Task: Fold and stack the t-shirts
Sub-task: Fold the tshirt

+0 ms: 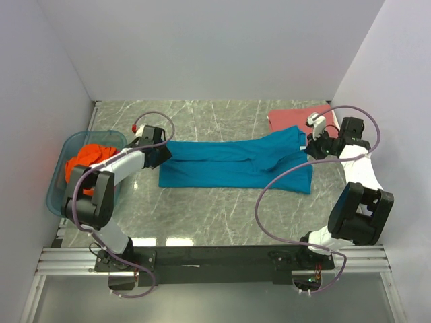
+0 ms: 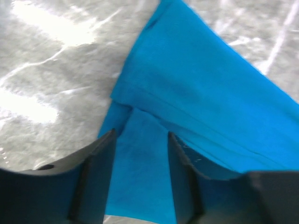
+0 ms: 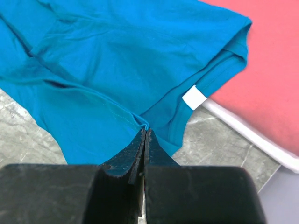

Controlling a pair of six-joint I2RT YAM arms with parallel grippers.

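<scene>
The teal blue t-shirt [image 1: 229, 165] lies stretched left to right across the middle of the table. My left gripper [image 1: 159, 152] is at its left end; in the left wrist view it [image 2: 140, 135] is open, its jaws apart over the teal cloth [image 2: 201, 84]. My right gripper [image 1: 314, 145] is at the shirt's right end; in the right wrist view it [image 3: 145, 130] is shut on a seam of the teal shirt [image 3: 117, 51] near its white label [image 3: 194, 97]. The dusty red t-shirt [image 1: 296, 118] lies folded at the back right. The orange t-shirt [image 1: 87, 160] sits crumpled in the tub.
A translucent blue plastic tub [image 1: 59, 192] stands at the left edge of the marble table [image 1: 222, 208]. White walls close in the back and both sides. The red shirt [image 3: 275, 70] lies just beyond the right gripper, under the teal collar.
</scene>
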